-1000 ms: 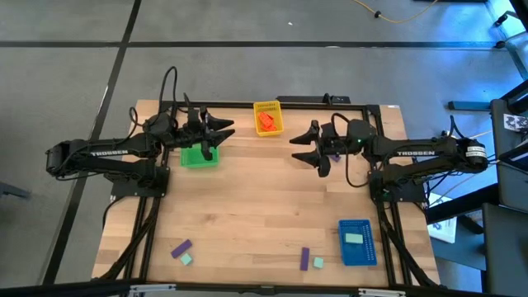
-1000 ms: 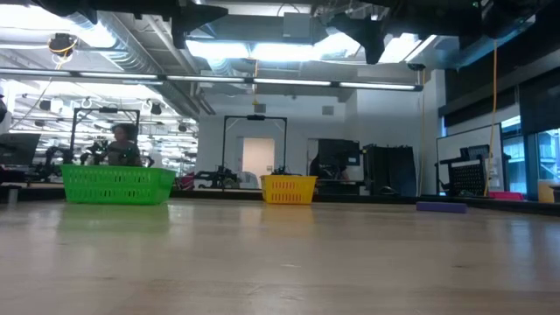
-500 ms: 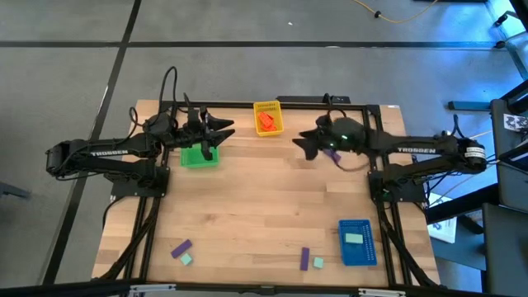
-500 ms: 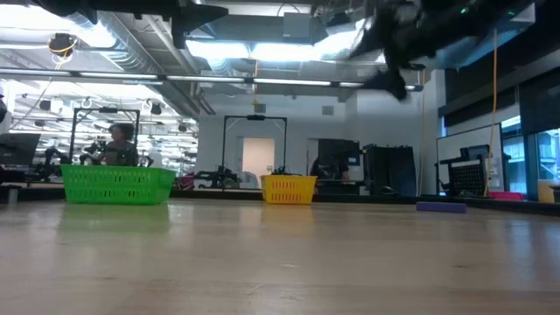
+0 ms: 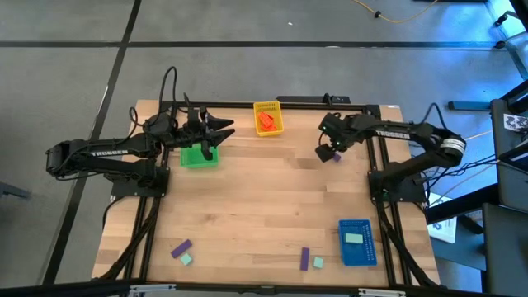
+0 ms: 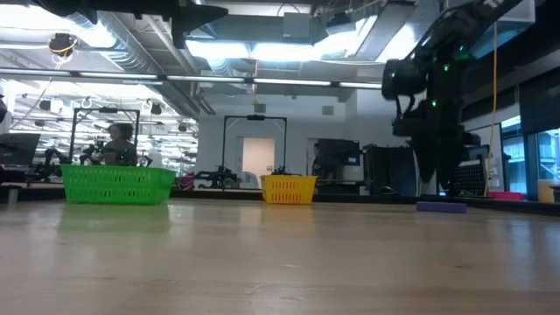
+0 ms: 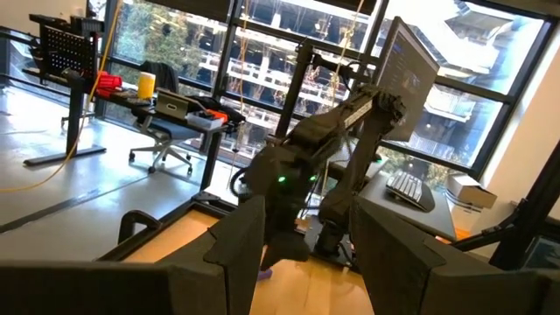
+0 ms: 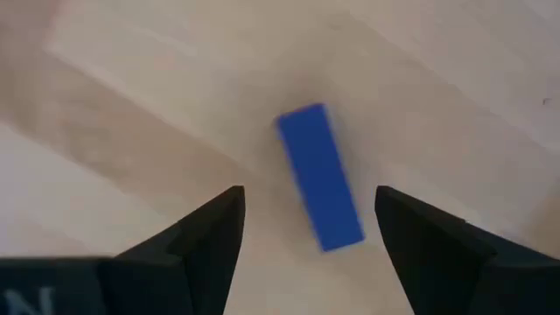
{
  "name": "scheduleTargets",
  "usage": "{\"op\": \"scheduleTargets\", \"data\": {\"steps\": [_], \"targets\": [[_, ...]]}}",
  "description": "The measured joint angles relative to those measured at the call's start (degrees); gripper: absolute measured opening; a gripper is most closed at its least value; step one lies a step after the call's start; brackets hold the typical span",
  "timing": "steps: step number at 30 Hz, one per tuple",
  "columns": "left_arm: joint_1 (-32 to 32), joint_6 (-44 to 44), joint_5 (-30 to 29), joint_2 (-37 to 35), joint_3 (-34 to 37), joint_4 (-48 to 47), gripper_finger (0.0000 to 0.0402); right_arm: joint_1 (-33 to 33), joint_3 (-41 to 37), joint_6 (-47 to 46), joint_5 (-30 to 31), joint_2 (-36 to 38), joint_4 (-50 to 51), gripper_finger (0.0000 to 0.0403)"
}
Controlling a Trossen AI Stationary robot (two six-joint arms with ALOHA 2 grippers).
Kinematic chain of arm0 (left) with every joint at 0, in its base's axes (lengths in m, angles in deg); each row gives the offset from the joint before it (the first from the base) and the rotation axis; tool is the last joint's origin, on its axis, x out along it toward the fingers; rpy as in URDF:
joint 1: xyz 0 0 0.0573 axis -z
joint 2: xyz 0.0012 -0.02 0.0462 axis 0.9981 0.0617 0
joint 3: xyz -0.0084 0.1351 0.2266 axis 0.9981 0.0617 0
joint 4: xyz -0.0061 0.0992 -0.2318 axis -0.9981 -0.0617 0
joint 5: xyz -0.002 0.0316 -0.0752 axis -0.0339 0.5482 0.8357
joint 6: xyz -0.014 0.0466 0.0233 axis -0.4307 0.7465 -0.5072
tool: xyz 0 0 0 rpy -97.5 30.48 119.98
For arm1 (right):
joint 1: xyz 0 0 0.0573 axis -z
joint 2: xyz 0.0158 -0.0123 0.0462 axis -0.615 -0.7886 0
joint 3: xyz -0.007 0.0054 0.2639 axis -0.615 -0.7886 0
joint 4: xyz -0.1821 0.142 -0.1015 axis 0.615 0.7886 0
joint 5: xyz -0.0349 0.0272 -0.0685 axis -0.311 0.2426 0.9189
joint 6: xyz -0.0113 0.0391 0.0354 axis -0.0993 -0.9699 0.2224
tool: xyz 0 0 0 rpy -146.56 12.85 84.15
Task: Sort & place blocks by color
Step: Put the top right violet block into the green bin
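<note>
The right hand [image 5: 327, 153] points down over a purple block [image 5: 336, 156] lying flat on the bench [image 5: 264, 206] at its far right, fingers [image 8: 210, 236] spread wide to either side of the block and not touching it (the wrist view tints it blue). The left hand [image 5: 221, 130] hangs with fingers apart above the green tray [image 5: 198, 157]. Orange-red blocks [image 5: 266, 121] sit in the yellow tray [image 5: 267, 106], a mint block [image 5: 353, 238] in the blue tray [image 5: 356, 252]; more purple and mint blocks [image 5: 181, 252] lie along the near edge.

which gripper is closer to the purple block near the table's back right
Right. The right gripper hangs open directly over the purple block; the left gripper hovers far across the table, above the green tray.
</note>
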Motion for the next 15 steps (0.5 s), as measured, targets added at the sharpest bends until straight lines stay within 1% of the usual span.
{"op": "scheduleTargets", "data": {"steps": [10, 15], "targets": [[0.0, 0.0, 0.0, 0.0, 0.0, 0.0, 0.0163, 2.7, -1.4, 11.5, -0.4, -7.6, -4.6, 0.0258], [0.0, 0.0, 0.0, 0.0, 0.0, 0.0, 0.0163, 3.4, -1.3, 15.7, -0.8, -10.9, -5.0, 0.0258]]}}
